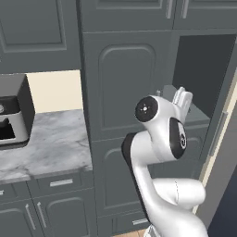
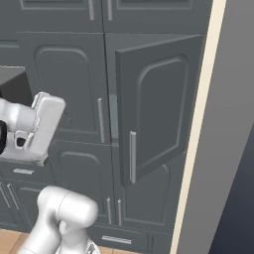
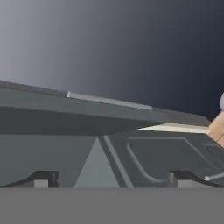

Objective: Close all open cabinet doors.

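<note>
One cabinet door (image 2: 158, 109) on the tall unit stands swung out towards me, its vertical silver handle (image 2: 132, 156) on the free edge. In the left base view that open door (image 1: 224, 111) is nearly edge-on beside the dark open cavity (image 1: 203, 69). The neighbouring arch-panelled door (image 2: 69, 89) is shut, as are the lower doors (image 2: 144, 198). My gripper (image 3: 113, 178) is open, its fingertips (image 3: 41, 177) wide apart with nothing between them. The hand (image 1: 183, 98) hangs in front of the cavity's lower left, left of the open door.
A marble counter (image 1: 51, 139) with a dark appliance (image 1: 14, 111) lies to the left, drawer fronts (image 1: 60, 183) beneath it. A beige and grey wall (image 2: 218, 149) runs close along the right of the open door.
</note>
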You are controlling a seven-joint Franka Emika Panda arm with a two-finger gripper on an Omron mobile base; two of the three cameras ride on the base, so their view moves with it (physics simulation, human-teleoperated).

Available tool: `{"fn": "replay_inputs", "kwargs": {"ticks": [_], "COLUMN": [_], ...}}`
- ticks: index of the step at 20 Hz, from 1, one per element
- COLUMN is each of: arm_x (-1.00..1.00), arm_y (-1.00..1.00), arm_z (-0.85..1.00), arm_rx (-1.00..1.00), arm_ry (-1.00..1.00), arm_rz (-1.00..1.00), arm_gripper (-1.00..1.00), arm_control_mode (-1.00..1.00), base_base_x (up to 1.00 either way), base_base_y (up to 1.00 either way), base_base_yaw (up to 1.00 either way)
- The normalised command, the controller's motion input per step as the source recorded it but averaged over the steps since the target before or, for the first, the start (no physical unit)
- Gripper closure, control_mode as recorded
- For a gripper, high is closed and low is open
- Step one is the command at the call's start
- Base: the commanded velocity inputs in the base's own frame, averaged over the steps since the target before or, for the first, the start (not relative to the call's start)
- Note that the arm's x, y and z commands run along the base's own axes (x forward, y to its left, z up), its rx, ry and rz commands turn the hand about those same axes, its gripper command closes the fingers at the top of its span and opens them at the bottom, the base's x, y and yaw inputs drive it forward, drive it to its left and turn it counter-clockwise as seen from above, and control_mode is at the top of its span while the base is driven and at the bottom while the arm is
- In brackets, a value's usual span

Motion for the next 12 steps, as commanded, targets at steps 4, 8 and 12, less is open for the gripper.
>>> {"fn": "replay_inputs", "kwargs": {"ticks": [4, 8, 12], "arm_x": [-0.51, -0.44, -0.47], "arm_y": [-0.2, -0.32, -0.38], "arm_z": [0.07, 0.05, 0.0], "arm_rx": [0.0, 0.0, 0.0], "arm_ry": [0.09, 0.1, 0.03], "arm_rz": [-0.4, -0.36, -0.33], "arm_gripper": [-1.0, -1.0, -1.0], "arm_control_mode": [-1.0, -1.0, -1.0], "base_base_x": [0.0, 0.0, 0.0], "base_base_y": [0.0, 0.0, 0.0], "base_base_yaw": [0.0, 0.0, 0.0]}}
